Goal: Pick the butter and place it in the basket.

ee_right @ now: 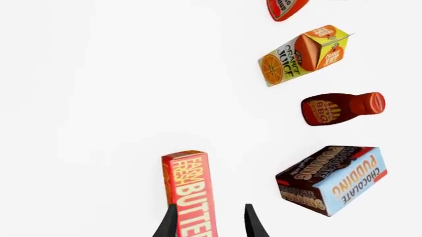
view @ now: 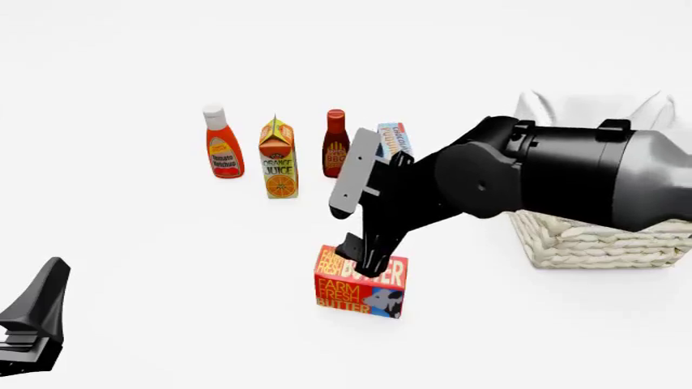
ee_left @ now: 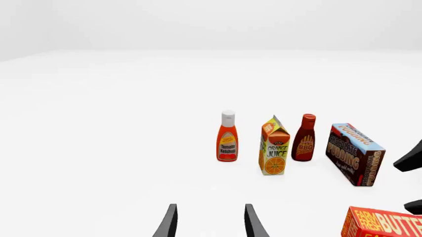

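A row toward the far edge of the white surface [view: 130,267] holds an upright ketchup bottle [view: 220,143], an orange juice carton [view: 279,159], a BBQ sauce bottle [view: 335,144] and a chocolate pudding box [view: 394,139].

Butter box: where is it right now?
In the front view the butter stands on the table near centre, under the right gripper, in front of the grocery row and left of the basket.

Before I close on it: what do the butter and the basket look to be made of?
Butter: looks like a printed cardboard box, flat faces, sharp edges, matte red-orange with cream lettering; being a render, the material is a guess. Basket: looks like woven cream wicker, ribbed weave showing on its wall, with a soft white cloth lining folded over the rim.
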Robot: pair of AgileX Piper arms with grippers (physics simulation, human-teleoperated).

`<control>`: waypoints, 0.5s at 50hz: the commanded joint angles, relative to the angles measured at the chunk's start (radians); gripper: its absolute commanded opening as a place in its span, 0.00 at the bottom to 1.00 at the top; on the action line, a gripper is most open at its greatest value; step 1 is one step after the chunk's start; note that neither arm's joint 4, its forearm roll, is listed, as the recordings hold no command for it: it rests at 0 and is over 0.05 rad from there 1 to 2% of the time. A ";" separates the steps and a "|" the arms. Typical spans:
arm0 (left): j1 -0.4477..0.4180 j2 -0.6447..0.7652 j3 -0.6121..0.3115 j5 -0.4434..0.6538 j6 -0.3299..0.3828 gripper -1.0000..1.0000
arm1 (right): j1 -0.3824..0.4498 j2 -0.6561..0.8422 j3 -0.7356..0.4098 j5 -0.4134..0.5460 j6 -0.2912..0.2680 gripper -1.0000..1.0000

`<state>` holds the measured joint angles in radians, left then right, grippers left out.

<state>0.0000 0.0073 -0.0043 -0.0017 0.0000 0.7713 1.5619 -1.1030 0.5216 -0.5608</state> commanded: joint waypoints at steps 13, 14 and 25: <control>0.000 0.000 0.000 0.000 0.000 1.00 | 0.021 0.018 0.018 -0.024 -0.050 1.00; 0.000 0.000 0.000 0.000 0.000 1.00 | 0.023 0.019 0.020 -0.026 -0.050 1.00; 0.000 0.000 0.000 0.000 0.000 1.00 | 0.029 0.032 0.018 -0.031 -0.061 1.00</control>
<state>0.0000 0.0073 -0.0043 -0.0017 0.0000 0.7931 1.5836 -1.0848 0.4960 -0.6113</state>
